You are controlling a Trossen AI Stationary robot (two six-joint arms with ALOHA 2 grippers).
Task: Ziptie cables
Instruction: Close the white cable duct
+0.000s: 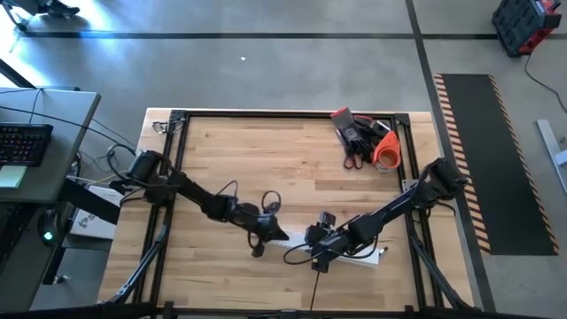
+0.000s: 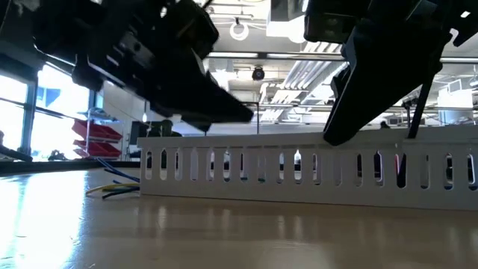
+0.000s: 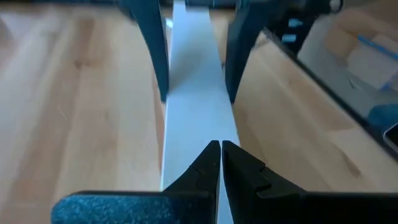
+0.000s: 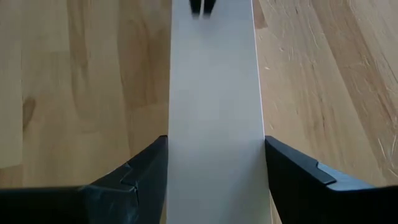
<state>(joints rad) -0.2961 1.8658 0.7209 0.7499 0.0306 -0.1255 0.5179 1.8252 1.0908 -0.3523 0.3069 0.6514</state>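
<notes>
Right wrist view: right gripper (image 4: 214, 171) clasps white channel (image 4: 214, 93); left gripper (image 3: 221, 155) closed, empty

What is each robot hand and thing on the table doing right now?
left gripper: shut, tips over the white strip.
right gripper: fingers on both sides of the white strip, gripping it.
white strip: lying flat on the table, slotted wall upright.
tool heap: lying untouched at the table's far corner.

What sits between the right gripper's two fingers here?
The right wrist view shows the flat white channel strip filling the gap between the right gripper's fingers, one finger at each edge; the left gripper is shut.
</notes>
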